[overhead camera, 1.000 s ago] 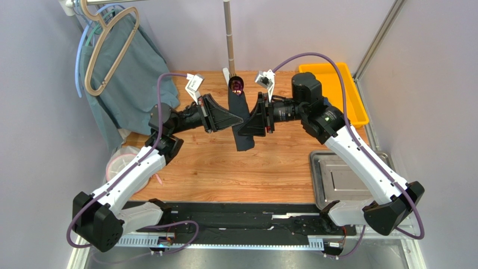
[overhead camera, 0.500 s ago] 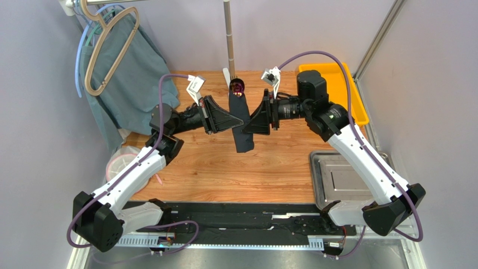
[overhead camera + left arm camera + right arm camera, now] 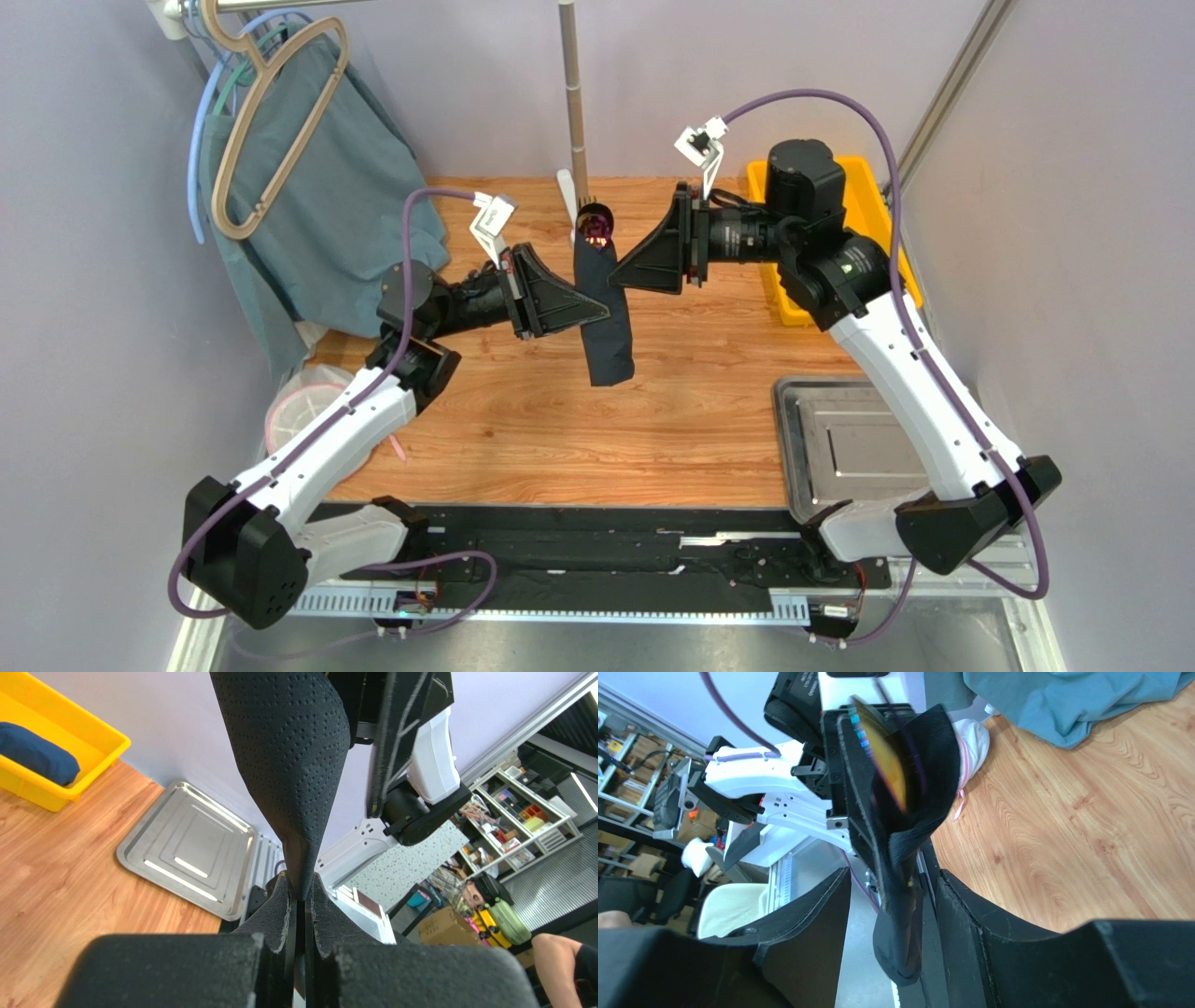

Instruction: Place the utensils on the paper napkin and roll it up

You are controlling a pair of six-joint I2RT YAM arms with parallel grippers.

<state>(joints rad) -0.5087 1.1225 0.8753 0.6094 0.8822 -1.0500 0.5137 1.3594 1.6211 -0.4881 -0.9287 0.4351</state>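
The paper napkin (image 3: 606, 329) hung as a dark rolled bundle in the upper centre of the top view, lifted clear of the tabletop (image 3: 561, 420). The shiny tip of a utensil (image 3: 595, 219) poked from its upper end. The left end effector (image 3: 601, 300) met the roll from the left about midway down, and the right end effector (image 3: 624, 270) stood at its upper part from the right. In the left wrist view, the left end effector was clamped tight on a narrowed fold of the napkin, which widened into the roll beyond the jaws. In the right wrist view, the right end effector's fingers (image 3: 808, 924) stood apart on either side of the roll with a gap showing on one side, so it gripped nothing. The utensil glinted inside the roll's open end. Loading and rolling looked largely done. What seemed left was setting the bundle down, and whether the wrap would hold could not be told.
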